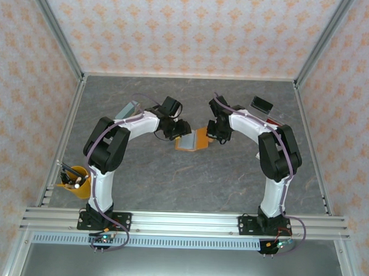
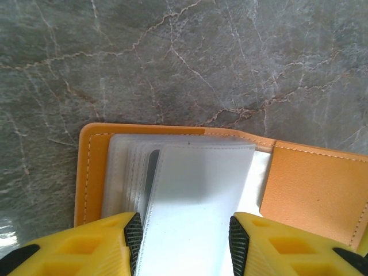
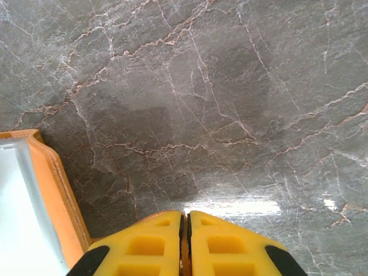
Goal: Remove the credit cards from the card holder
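The orange card holder (image 1: pixel 198 140) lies open at the middle of the table. In the left wrist view its cover (image 2: pixel 310 190) spreads flat, with a stack of greyish see-through pockets (image 2: pixel 123 172) inside. One pocket leaf (image 2: pixel 195 195) stands raised between the pads of my left gripper (image 2: pixel 184 236), whose jaws are apart on either side of it. A dark strip shows in a pocket behind the leaf. My right gripper (image 3: pixel 184 221) is shut on the holder's right edge (image 3: pixel 54 190), an orange sliver pinched between its jaws. I make out no credit cards in the pockets.
A black block (image 1: pixel 261 104) lies at the back right, with a small reddish flat piece (image 1: pixel 270 121) near it, half hidden by the right arm. A pale-blue box (image 1: pixel 126 110) sits behind the left arm. An orange cup of pens (image 1: pixel 74 181) stands at the left edge.
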Controlling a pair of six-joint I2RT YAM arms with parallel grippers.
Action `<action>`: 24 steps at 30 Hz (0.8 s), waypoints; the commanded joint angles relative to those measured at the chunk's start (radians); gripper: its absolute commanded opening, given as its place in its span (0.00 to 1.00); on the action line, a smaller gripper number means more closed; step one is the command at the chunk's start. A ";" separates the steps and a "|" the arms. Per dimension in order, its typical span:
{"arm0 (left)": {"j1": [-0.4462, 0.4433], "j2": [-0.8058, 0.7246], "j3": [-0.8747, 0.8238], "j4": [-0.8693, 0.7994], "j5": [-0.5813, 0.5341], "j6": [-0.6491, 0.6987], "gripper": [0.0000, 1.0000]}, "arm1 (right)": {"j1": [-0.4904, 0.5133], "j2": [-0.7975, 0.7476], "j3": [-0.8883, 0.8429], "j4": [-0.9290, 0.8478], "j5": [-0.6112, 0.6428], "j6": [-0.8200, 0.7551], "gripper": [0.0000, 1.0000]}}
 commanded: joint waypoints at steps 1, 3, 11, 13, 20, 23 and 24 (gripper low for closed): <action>-0.010 -0.019 0.028 -0.090 -0.053 0.064 0.48 | -0.004 0.020 0.007 -0.001 -0.001 0.004 0.10; -0.011 -0.014 0.039 -0.105 -0.056 0.076 0.48 | -0.004 0.022 0.009 -0.004 -0.003 -0.001 0.10; -0.011 0.012 0.044 -0.109 -0.025 0.086 0.47 | -0.004 0.030 0.014 -0.009 -0.014 -0.005 0.10; -0.011 0.025 0.042 -0.091 0.014 0.076 0.44 | -0.004 0.032 0.015 -0.006 -0.028 -0.008 0.10; -0.011 0.006 0.039 -0.059 0.062 0.081 0.30 | -0.004 0.037 0.012 0.001 -0.056 -0.014 0.10; -0.011 -0.004 0.035 -0.038 0.099 0.085 0.24 | -0.004 0.038 0.012 0.007 -0.075 -0.019 0.10; -0.011 -0.010 0.029 -0.030 0.111 0.085 0.21 | -0.004 0.037 0.011 0.011 -0.089 -0.022 0.09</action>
